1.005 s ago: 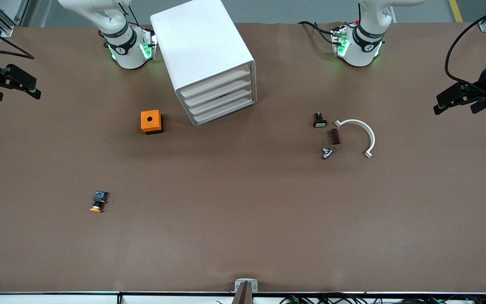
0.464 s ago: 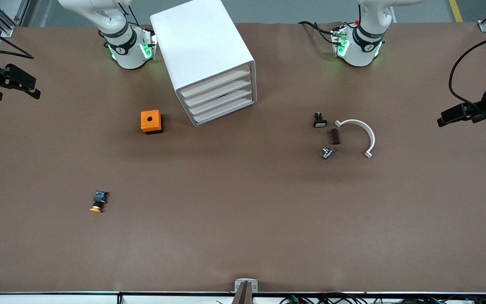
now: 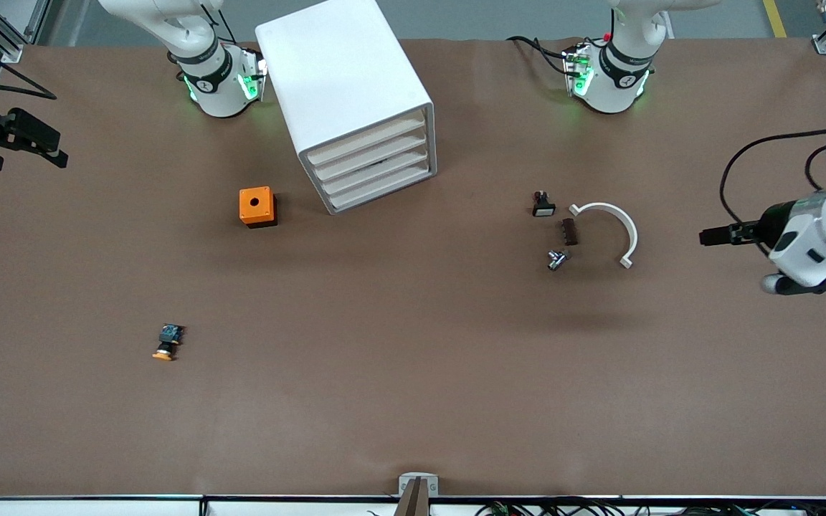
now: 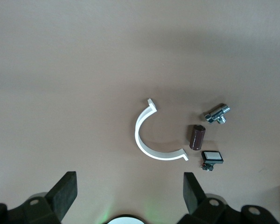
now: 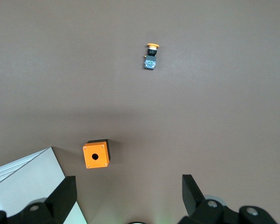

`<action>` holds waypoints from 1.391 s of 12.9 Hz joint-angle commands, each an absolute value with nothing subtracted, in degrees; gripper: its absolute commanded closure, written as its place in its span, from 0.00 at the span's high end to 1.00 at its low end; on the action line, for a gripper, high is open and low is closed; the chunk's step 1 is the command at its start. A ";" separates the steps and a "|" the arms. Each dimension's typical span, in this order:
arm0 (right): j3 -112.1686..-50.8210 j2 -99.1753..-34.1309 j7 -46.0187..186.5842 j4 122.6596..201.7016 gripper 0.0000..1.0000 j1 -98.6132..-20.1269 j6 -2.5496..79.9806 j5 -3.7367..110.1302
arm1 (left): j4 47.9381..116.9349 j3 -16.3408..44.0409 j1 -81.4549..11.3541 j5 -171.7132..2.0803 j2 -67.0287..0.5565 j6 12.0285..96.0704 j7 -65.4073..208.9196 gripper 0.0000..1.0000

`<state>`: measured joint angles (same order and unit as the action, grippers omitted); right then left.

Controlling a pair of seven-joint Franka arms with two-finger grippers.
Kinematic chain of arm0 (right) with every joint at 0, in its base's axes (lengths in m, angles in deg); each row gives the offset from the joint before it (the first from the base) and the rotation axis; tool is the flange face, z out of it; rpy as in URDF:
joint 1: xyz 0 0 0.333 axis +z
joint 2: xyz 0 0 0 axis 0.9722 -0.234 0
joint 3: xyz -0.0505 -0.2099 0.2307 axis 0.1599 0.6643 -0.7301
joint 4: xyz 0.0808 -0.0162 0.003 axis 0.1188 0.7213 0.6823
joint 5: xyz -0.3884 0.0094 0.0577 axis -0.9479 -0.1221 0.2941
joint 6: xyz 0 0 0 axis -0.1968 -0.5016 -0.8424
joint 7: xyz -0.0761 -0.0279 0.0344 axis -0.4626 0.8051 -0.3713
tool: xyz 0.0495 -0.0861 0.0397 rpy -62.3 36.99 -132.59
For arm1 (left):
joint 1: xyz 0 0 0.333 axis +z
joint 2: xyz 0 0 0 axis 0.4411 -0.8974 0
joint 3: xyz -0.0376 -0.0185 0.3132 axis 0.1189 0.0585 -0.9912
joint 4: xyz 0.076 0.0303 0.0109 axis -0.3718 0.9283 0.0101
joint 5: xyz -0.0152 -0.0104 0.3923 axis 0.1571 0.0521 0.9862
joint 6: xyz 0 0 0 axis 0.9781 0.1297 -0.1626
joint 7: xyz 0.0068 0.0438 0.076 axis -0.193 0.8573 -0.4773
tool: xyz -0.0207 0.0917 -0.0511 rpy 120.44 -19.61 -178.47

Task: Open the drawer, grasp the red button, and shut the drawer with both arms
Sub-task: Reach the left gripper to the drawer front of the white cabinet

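The white cabinet stands at the back between the arm bases, and its corner shows in the right wrist view. Its four alike drawers are all shut. No red-capped button is in view. My left gripper is open and empty, up over the table at the left arm's end, beside a white arc; its fingers stand wide apart around the point between them. My right gripper is open and empty, waiting over the table's edge at the right arm's end, its own view showing it.
An orange cube with a round hole sits beside the cabinet. An orange-capped button lies nearer the front camera. A white arc, brown cylinder, metal fitting and white-capped switch lie together.
My left arm has swung in from the table's edge toward the white arc, and its hand has turned. The right arm has hardly moved.
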<state>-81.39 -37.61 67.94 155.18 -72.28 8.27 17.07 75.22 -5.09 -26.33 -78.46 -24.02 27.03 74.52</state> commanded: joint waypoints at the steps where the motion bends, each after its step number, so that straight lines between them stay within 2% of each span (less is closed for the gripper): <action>1: -81.32 -38.69 67.62 153.95 1.00 -73.04 8.00 16.70 | 73.78 -4.92 -31.87 -78.37 -27.73 26.36 66.92 1.00; 6: -81.23 -43.27 67.89 154.13 1.00 -73.39 9.31 15.91 | 65.97 -4.83 -41.72 -95.20 -36.60 21.36 29.33 1.00; 7: -81.23 -46.15 67.80 153.78 1.00 -73.39 9.84 15.82 | 65.17 -4.83 -42.95 -99.34 -38.01 21.09 21.77 1.00; 9: -81.23 -47.84 68.06 153.69 1.00 -74.88 11.24 16.17 | 65.16 -4.39 -43.84 -108.65 -40.82 21.09 6.47 1.00; 11: -81.23 -51.26 68.15 153.51 1.00 -76.02 11.69 16.70 | 64.99 -1.33 -44.11 -114.12 -43.81 21.00 -9.25 1.00; 18: -81.58 -51.36 62.80 154.65 1.00 -75.33 11.51 16.97 | 62.27 8.78 -44.63 -122.49 -53.48 21.00 -42.87 1.00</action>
<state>-81.12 -51.54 65.73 154.88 -75.50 12.23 16.80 64.78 7.14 -44.49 -121.21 -50.02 22.36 -37.07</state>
